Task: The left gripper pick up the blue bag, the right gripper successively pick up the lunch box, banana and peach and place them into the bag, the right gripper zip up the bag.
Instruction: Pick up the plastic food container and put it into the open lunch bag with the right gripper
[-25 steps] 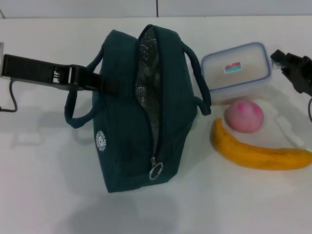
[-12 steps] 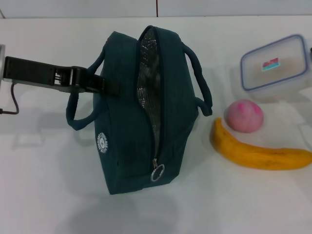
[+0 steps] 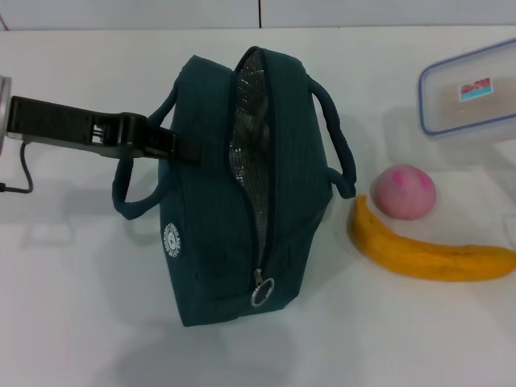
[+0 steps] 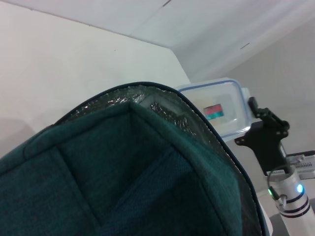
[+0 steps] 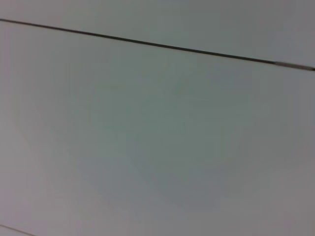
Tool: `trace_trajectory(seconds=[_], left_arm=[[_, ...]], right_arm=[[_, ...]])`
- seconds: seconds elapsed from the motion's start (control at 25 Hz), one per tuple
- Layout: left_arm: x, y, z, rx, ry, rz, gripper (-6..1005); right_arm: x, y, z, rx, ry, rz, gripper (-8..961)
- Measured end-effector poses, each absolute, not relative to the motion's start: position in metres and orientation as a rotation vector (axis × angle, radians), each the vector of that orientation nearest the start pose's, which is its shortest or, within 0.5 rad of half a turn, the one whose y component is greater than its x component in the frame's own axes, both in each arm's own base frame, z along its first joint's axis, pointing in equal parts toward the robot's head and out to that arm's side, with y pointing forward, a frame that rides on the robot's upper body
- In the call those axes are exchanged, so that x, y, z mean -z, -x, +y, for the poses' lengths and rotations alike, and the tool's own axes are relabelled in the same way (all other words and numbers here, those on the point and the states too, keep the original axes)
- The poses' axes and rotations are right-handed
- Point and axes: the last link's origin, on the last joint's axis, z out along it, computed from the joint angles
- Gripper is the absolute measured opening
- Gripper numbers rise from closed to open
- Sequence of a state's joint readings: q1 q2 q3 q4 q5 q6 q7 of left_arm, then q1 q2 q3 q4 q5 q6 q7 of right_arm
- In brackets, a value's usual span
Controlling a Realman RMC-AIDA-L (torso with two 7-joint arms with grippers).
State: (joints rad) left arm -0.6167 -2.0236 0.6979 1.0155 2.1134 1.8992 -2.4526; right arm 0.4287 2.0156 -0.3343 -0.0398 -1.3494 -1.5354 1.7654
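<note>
The blue bag lies on the white table with its zipper open and the silver lining showing; it fills the lower part of the left wrist view. My left gripper is shut on the bag's left side by a handle. The lunch box hangs lifted at the far right, partly cut off by the picture edge. In the left wrist view my right gripper is shut on the far end of the lunch box. The peach and the banana lie right of the bag.
The zipper's silver ring pull hangs at the bag's near end. A cable runs from the left arm at the far left. The right wrist view shows only a pale surface with a dark seam.
The lunch box has left its spot beside the bag and moved up and to the right, off the table. The bag has shifted slightly. Peach and banana have not moved.
</note>
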Motion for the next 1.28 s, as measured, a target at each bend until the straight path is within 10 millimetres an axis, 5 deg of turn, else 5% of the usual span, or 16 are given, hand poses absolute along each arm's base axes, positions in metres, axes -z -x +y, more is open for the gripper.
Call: trace_trajectory(seconds=[0.44, 0.8, 1.04, 1.28], left_arm=[[-0.063, 0.204, 0.335, 0.513, 2.725, -1.633, 44], [-0.057, 0.195, 0.339, 0.498, 2.764, -1.627, 44], [-0.052, 0.188, 0.341, 0.479, 2.796, -1.608, 44], [-0.051, 0.187, 0.345, 0.497, 2.782, -1.592, 44]], right_arm=[[-0.043, -0.286, 0.313, -2.116, 1.447, 1.566, 152], [-0.028, -0.215, 0.349, -2.286, 1.650, 1.573, 168], [-0.011, -0.172, 0.366, -2.280, 1.832, 1.606, 179], [0.011, -0.170, 0.365, -2.124, 1.908, 1.696, 189]])
